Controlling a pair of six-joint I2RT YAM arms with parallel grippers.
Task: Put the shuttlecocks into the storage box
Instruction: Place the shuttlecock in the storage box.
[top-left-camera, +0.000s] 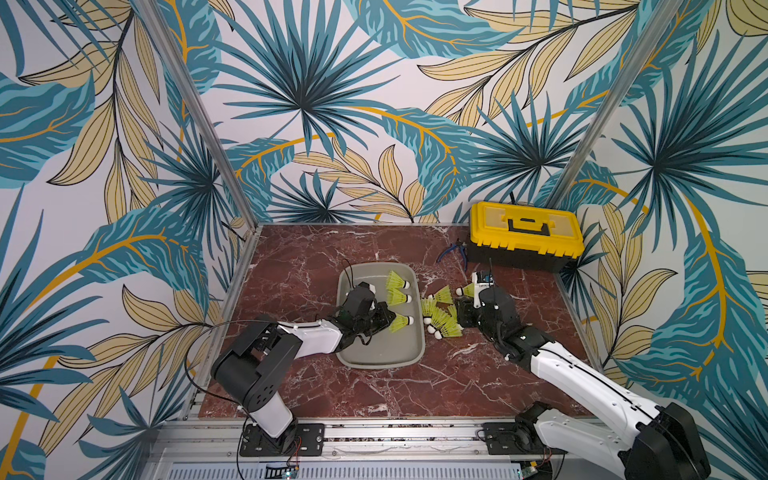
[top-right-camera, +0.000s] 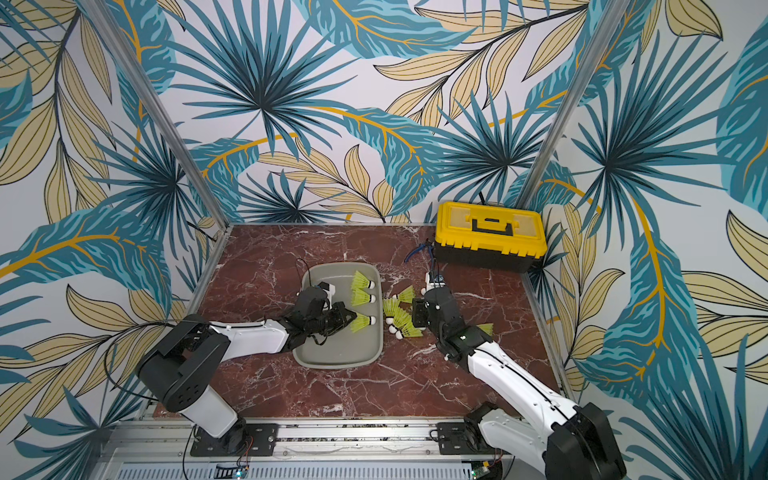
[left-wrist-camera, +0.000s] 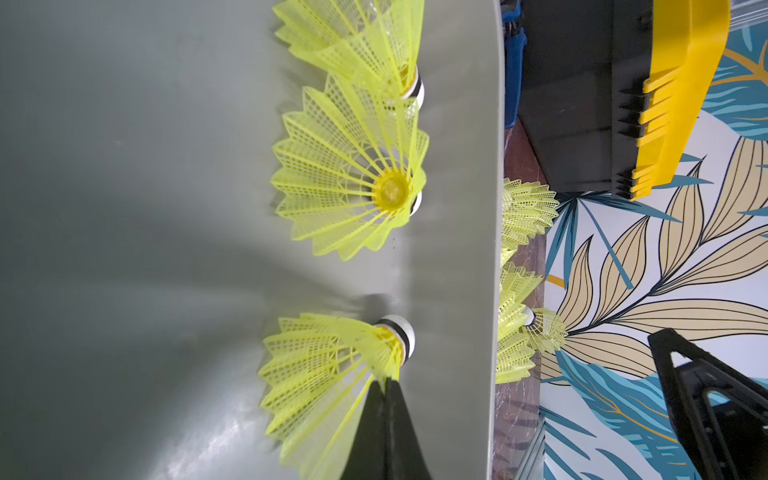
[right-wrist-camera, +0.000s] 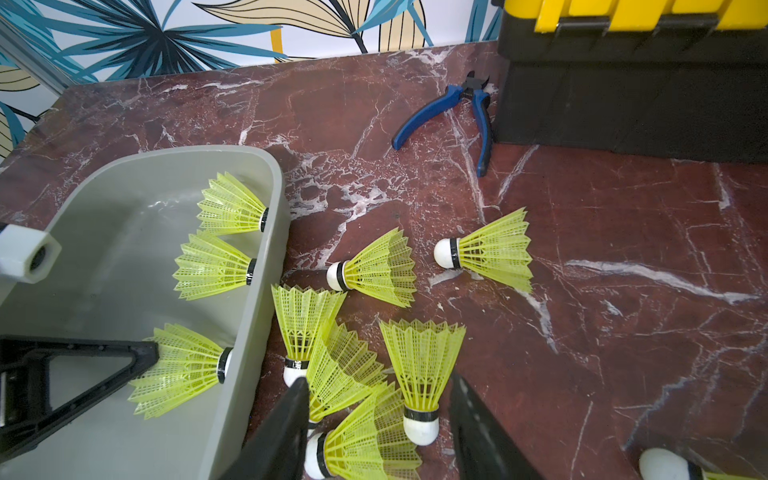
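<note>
Right wrist view. We find the right gripper (right-wrist-camera: 380, 432) with jaws apart, poised over the loose shuttlecocks (right-wrist-camera: 345, 370) heaped on the table (right-wrist-camera: 582, 291) just outside the storage box (right-wrist-camera: 277, 232). The nearest shuttlecock (right-wrist-camera: 422, 374) lies between the fingers, long axis parallel to them, white tip toward the wrist. We judge this arm nearer. The left gripper (left-wrist-camera: 386, 380), jaws together on the skirt of a boxed shuttlecock (left-wrist-camera: 328, 374), sits inside the box.
</note>
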